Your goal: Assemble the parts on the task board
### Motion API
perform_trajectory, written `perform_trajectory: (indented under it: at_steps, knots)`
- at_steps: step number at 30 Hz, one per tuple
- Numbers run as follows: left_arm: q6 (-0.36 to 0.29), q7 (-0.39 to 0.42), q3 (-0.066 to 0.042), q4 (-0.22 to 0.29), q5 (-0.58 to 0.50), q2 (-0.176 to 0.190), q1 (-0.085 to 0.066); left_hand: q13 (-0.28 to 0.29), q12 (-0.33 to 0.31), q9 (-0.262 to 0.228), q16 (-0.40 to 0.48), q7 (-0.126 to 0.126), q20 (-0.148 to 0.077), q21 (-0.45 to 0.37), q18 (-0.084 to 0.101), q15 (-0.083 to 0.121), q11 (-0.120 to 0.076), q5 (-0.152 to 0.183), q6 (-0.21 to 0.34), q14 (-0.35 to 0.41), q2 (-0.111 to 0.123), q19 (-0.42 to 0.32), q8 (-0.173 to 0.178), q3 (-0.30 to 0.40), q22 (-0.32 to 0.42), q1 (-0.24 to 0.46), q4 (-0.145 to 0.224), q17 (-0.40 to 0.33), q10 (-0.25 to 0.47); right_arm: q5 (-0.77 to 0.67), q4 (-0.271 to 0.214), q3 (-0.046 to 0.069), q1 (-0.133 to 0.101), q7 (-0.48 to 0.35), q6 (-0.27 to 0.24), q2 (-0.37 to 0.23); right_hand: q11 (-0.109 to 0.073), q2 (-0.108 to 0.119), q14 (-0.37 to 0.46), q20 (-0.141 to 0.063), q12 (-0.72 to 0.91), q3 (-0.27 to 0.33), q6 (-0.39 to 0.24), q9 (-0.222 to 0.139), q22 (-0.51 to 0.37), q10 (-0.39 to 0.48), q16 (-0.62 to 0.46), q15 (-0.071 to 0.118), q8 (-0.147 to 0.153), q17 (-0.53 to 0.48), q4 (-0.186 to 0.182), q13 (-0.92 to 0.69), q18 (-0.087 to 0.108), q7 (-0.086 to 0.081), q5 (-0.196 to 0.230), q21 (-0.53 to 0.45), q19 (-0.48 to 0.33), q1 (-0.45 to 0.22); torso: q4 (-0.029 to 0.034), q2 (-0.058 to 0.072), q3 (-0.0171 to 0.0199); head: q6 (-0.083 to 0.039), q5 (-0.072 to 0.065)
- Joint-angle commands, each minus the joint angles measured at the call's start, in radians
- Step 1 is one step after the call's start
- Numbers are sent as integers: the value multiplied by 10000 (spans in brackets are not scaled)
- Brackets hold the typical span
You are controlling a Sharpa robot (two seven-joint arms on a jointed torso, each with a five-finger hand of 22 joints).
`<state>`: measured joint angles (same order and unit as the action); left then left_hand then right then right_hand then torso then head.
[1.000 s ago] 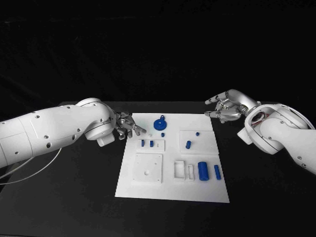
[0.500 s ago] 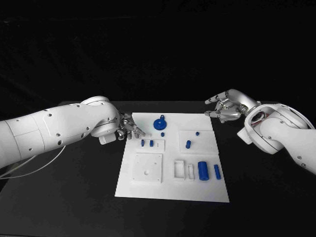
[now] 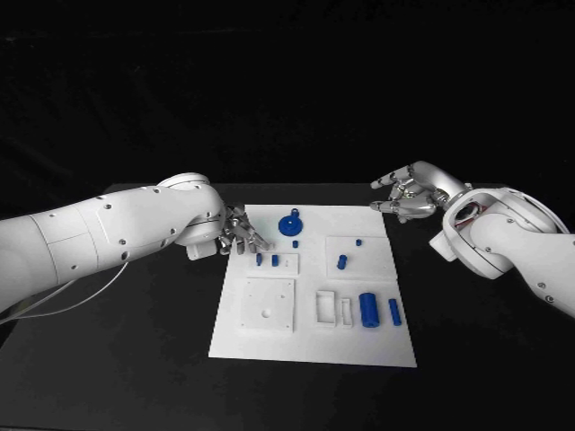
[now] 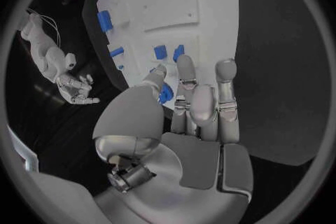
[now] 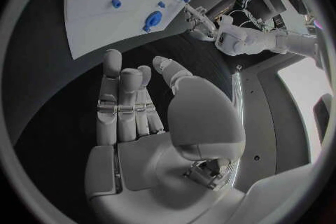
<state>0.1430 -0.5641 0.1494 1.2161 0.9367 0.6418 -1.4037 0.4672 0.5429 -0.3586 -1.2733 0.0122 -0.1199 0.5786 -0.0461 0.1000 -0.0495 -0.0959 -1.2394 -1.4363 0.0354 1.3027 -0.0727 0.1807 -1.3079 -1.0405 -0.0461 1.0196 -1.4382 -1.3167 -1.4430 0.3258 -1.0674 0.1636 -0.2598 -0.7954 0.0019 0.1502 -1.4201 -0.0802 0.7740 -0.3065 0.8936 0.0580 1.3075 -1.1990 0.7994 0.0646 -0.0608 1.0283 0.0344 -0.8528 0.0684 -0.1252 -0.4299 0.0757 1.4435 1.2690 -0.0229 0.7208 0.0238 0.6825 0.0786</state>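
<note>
Blue parts [image 3: 267, 259] just beside L hand [image 3: 240, 232]

The left arm [image 3: 93, 238] comes in from the left edge, bent so that its wrist points toward the middle of the table. The left hand [image 3: 240, 235] hangs low with fingers [image 4: 203, 95] stretched forward and a little apart, thumb off to one side, nothing between them. The right arm [image 3: 527, 251] enters from the right edge and folds back at the elbow, its forearm rising toward the far side. The right hand [image 3: 411, 193] is raised with fingers [image 5: 122, 101] side by side, thumb apart, empty
</note>
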Motion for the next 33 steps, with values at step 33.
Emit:
perform_trajectory:
  at_steps: [33]
  knots:
    - [843, 70, 72, -600, -7, -428, 101, -55, 45, -41, -62, 17, 26, 22, -69, -4, -1, -39, -22, -10, -422, -82, -27, -146, -174, 36, 403, -22, 24, -13, 10, 4, 5, -98, 62, 68, -33, -14, -33, -42, 37, -39, 13, -4, 50, 30, 33, 29, 34, 18, -55, -10, 109, 15, -22, -12, -24, -130, 13, -5, 12, 44, -40]
